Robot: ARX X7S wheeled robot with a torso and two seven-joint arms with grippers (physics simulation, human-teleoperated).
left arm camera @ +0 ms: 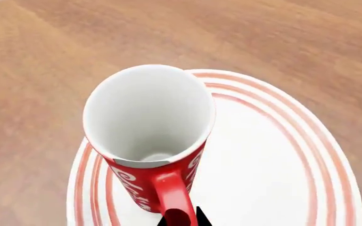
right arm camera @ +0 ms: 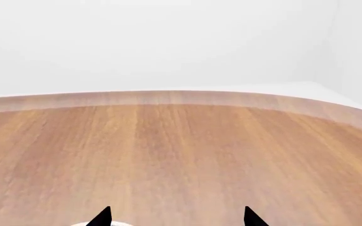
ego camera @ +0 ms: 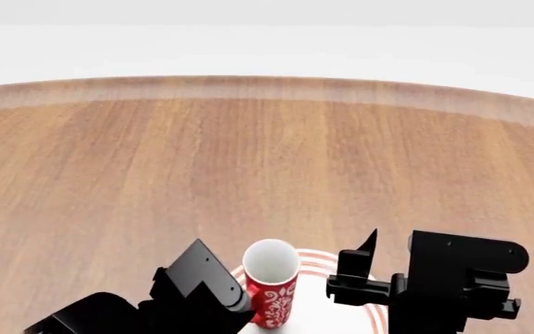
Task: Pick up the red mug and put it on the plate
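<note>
Left wrist view: the red mug (left arm camera: 152, 141) stands upright on the plate (left arm camera: 275, 165), near one edge of it, its white inside facing the camera and its red handle (left arm camera: 171, 195) pointing back toward the lens. A sliver of a black fingertip (left arm camera: 200, 217) of the left gripper (left arm camera: 184, 220) shows right against the handle; whether the jaws clamp it cannot be told from here. The wooden table (left arm camera: 55, 56) surrounds the plate.

Head view: the red mug (ego camera: 271, 282), white floral pattern showing on its side, sits on the left part of the plate (ego camera: 318, 263), whose red rings curve out behind it. The left gripper (ego camera: 239, 306) is pressed close beside the mug's lower left; its fingers are hidden by its own dark housing, so its opening cannot be read. The right gripper (ego camera: 360, 268) hovers just right of the mug, over the plate, holding nothing, one pointed finger raised. The table (ego camera: 267, 160) stretches away to a white wall.

Right wrist view: two black fingertips (right arm camera: 102, 217) of the right gripper (right arm camera: 176, 219) stand well apart with nothing between them, above the table (right arm camera: 181, 150). A pale sliver at the edge beside one fingertip may be the plate.
</note>
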